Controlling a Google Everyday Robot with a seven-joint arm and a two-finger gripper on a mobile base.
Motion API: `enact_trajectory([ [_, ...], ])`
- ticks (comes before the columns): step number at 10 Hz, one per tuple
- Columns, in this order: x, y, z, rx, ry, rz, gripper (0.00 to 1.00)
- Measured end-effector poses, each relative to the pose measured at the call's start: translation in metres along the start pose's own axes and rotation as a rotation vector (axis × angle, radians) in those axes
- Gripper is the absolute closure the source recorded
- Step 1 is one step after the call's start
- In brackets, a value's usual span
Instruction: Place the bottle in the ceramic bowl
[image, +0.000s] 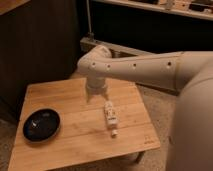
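The small white bottle (110, 116) lies on its side on the wooden table (65, 100), right of centre, with its narrow cap pointing to the front edge. The glossy black ceramic bowl (42, 125) stands at the table's front left and holds nothing. My gripper (97, 98) points down over the table's middle, just behind and left of the bottle. Its fingers are apart and hold nothing. The bowl is well to the gripper's left and nearer the front.
My white arm (145, 67) reaches in from the right, above the table's back right corner. A dark wall and a shelf unit stand behind the table. Speckled floor lies to the right of and in front of the table.
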Motion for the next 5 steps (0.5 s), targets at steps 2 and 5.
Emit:
enact_trajectory([
  [2, -0.0072, -0.0179, -0.0077, -0.011, -0.046, -0.028, 0.35],
  [5, -0.0072, -0.0155, -0.0077, -0.013, -0.046, -0.032, 0.35],
])
